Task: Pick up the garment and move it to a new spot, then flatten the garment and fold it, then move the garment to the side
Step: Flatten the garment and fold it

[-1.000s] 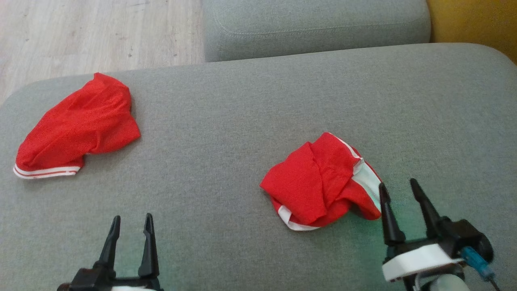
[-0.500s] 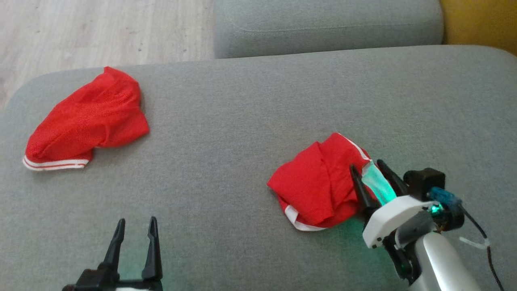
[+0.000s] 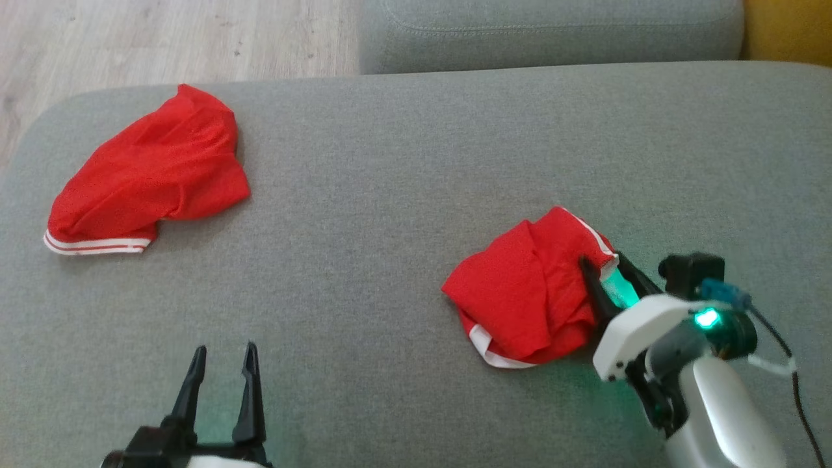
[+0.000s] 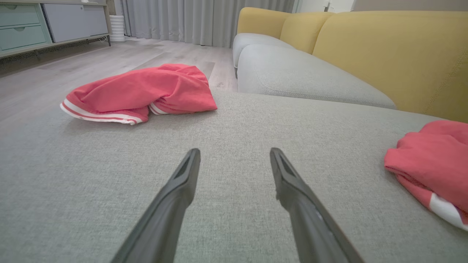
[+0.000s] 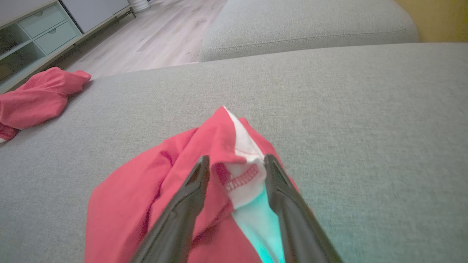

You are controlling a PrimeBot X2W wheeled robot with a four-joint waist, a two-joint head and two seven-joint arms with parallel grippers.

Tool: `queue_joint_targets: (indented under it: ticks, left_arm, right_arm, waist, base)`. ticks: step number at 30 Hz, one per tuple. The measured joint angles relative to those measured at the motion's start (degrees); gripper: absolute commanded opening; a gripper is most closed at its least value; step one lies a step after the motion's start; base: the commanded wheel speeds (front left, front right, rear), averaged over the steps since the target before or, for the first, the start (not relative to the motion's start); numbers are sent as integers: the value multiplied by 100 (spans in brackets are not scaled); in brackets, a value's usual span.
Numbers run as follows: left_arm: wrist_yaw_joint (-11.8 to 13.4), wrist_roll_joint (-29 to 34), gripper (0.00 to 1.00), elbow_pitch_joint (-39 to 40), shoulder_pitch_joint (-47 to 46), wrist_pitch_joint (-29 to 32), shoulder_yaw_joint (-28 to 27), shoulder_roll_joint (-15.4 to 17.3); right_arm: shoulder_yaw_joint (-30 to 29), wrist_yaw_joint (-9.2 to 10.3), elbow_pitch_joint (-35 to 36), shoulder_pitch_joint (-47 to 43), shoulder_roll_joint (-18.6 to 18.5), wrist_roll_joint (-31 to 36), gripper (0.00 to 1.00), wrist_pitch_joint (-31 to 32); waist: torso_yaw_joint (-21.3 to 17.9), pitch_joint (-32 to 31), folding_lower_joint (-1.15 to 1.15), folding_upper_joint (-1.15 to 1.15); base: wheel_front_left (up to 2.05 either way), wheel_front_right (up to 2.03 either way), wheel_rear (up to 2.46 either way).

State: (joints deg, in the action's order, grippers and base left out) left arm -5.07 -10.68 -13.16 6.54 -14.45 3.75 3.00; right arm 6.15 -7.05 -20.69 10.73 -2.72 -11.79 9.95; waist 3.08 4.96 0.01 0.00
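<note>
Two fingers of the right gripper [image 5: 236, 157] straddle the white hem [image 5: 243, 171] of the garment [image 5: 146, 190].
Jaws partly apart; actual grip unclear, cloth beneath hidden.

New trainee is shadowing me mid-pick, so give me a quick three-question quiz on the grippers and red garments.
1. True or false: the right gripper has a finger on each side of the white hem of the crumpled garment.
2. The left gripper is: A) open, nothing between its fingers; B) shut on red cloth; C) lifting a garment.
3. Fill in: the second garment lies on the grey cushion to the robot's far ____.
Key: 1 true; 2 A; 3 left.
</note>
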Motion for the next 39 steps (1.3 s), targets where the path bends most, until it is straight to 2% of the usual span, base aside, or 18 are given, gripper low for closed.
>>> queue_joint_targets:
  ticks: [1,4,9,13,20,24,32,39]
  left_arm:
    - [0,0,100,-1,-37,0,2,0]
    - [0,0,100,-2,-133,0,16,-1]
    - [1,-81,100,-32,-177,0,46,-2]
    - [10,-104,100,-62,-177,0,55,-3]
    - [62,-214,100,-88,-179,0,164,-3]
    - [162,-355,100,-92,-182,0,274,-5]
    - [314,-506,100,-93,-155,0,421,-5]
    - [412,-552,100,-33,15,0,428,-4]
  right_arm:
    - [0,0,-33,74,0,0,63,1]
    - [9,0,-119,259,-1,2,0,16]
    - [132,0,-159,452,-5,-148,0,60]
    - [444,0,47,789,-9,-339,0,185]
    - [1132,0,508,2173,-55,-888,0,790]
    - [1382,0,536,2813,-87,-1237,0,1151]
    - [1495,0,499,3596,-99,-1848,0,1385]
    - [1358,0,884,3474,-100,-2125,0,1555]
  waist:
    - [3,18,0,0]
    - [16,63,0,0]
    - [40,85,-1,0]
    - [47,55,-1,0]
    - [106,-97,-1,0]
    - [240,-204,-1,0]
    - [510,-449,-1,0]
    - [493,-556,-1,0]
  base:
    - [0,0,0]
    - [0,0,0]
    - [0,0,0]
    - [0,0,0]
    - [0,0,0]
    - [0,0,0]
    - [0,0,0]
    - [0,0,0]
